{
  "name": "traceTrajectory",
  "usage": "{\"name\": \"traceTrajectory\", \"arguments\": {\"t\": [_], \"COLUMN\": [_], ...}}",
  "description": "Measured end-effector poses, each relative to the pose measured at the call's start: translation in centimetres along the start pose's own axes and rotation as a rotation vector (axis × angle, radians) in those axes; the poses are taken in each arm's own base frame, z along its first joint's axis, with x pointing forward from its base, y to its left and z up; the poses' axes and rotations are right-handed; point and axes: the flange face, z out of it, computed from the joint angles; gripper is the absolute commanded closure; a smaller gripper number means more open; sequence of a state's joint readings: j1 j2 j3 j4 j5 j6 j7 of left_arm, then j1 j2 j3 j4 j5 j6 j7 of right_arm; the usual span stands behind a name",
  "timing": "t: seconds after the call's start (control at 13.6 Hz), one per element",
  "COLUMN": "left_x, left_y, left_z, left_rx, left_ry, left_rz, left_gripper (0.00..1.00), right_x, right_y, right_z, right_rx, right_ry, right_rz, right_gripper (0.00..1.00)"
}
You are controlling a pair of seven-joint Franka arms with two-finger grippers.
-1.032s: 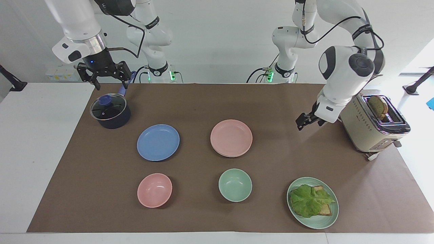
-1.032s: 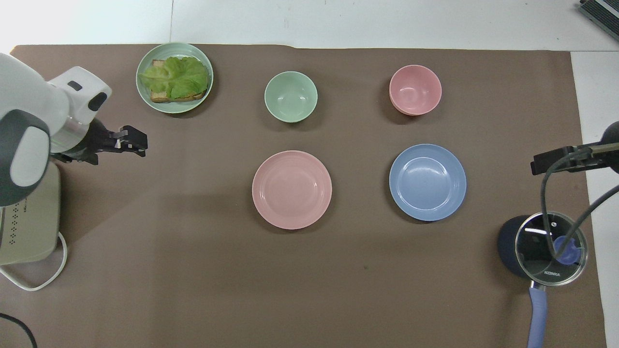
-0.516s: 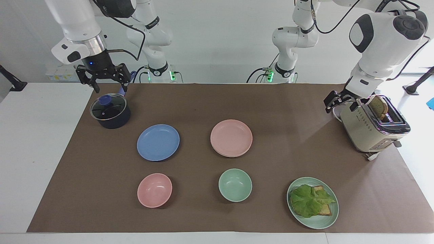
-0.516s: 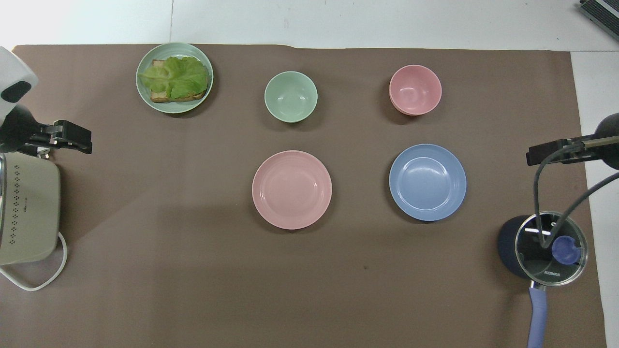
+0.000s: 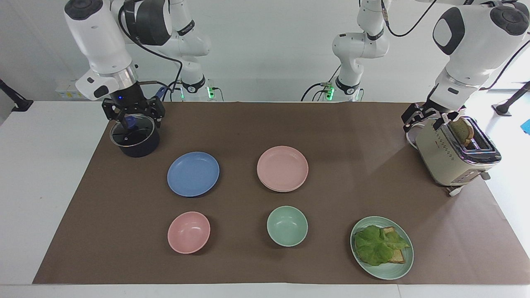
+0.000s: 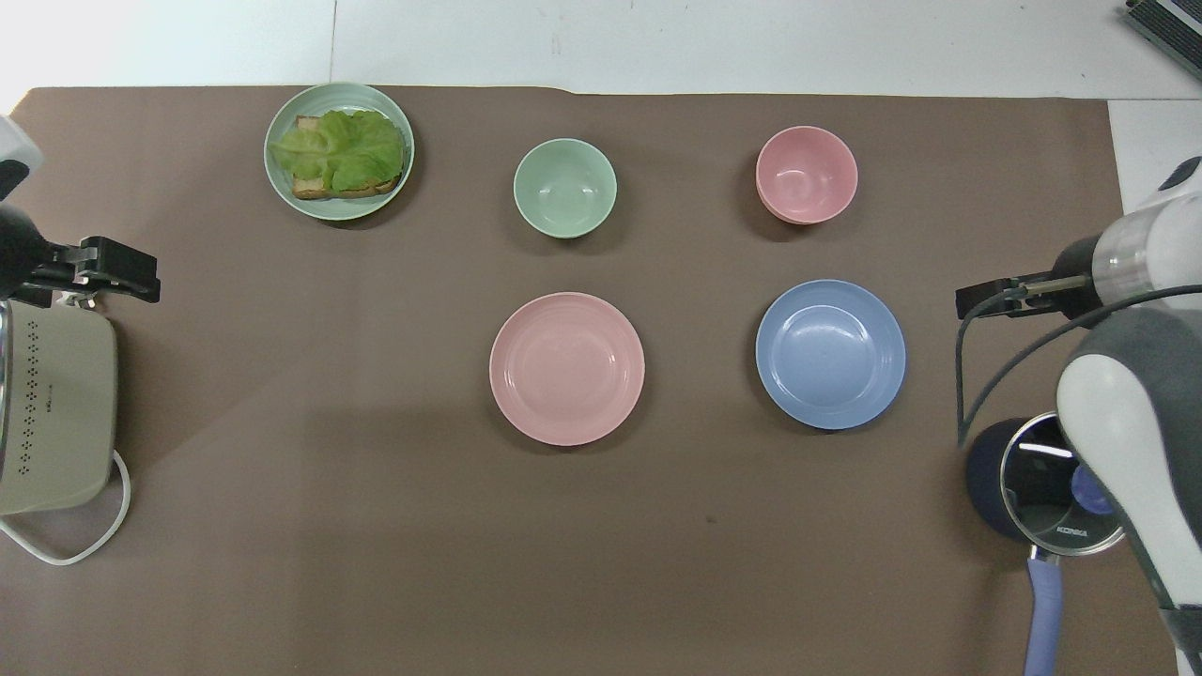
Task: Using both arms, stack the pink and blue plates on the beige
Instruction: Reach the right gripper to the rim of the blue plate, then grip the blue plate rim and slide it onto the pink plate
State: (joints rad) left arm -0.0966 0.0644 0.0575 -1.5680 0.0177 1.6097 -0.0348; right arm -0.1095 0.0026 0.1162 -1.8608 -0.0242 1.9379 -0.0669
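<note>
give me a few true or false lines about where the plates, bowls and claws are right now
1. The round cornflower blue plate lies bare on the brown mat. True.
2. The pale pink plate sits on the blue plate. False: they lie apart, side by side.
3. The right claw hangs near the dark lidded saucepan. True.
4. The left claw holds the pink plate. False: it is empty, beside the beige boxy toaster.
5. The small deep pink bowl is nearer to the robots than the blue plate. False: it lies farther from them.
</note>
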Motion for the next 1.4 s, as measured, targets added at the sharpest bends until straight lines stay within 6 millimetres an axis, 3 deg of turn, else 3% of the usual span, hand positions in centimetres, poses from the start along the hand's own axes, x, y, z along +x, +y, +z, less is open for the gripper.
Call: {"name": "traceTrajectory", "arguments": {"t": [0.29,0.52,0.88,1.18,1.25,1.4], "left_x": [0.0,0.0,0.0,0.0,0.0,0.0], "left_y": [0.0,-0.1,-0.1,-0.1,-0.1,-0.1], "left_z": [0.0,0.0,0.0,0.0,0.0,0.0], "left_rx": [0.000,0.000,0.000,0.000,0.000,0.000], "left_ry": [0.000,0.000,0.000,0.000,0.000,0.000], "left_rz": [-0.001,-0.001,-0.001,-0.001,-0.001,-0.001], "left_gripper": [0.00,0.00,0.00,0.00,0.00,0.00], "right_x": [0.9,1.5,1.2,0.3,0.1,-0.5], "right_y": [-0.2,-0.1,1.3,2.6,2.8,3.1], "right_z": [10.4,15.0,20.2,21.5,21.7,22.3], "right_rx": [0.015,0.066,0.208,0.221,0.233,0.258], "right_ry": [0.034,0.029,0.004,-0.017,-0.019,-0.027], "right_rz": [-0.020,-0.017,-0.029,-0.006,0.000,0.016], "right_gripper": [0.00,0.12,0.32,0.38,0.47,0.84]}}
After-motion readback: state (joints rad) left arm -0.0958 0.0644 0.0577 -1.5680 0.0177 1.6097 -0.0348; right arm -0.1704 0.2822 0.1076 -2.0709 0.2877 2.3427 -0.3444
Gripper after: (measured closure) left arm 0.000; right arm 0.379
